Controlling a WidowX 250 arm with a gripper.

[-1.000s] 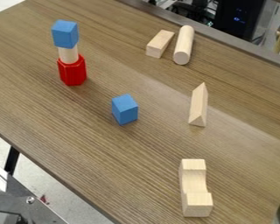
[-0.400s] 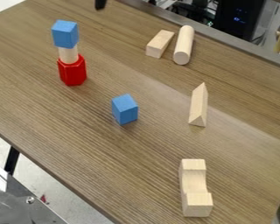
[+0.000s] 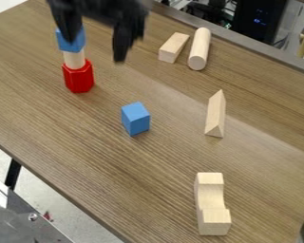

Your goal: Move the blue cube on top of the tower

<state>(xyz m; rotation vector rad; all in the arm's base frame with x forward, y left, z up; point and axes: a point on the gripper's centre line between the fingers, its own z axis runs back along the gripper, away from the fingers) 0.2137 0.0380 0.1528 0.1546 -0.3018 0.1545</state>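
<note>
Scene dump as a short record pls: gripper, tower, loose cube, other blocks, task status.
gripper: open, one finger overlapping the tower top in view
tower, bottom up: red block, pale block, blue top cube
loose cube: blue, on table
other blocks: bar beside cylinder; triangular block; notched block
status: loose cube not on tower

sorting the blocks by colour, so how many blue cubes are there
2: one blue cube alone near the middle of the table, one atop the tower, partly covered by the hand. No others are hidden behind the hand.
</note>
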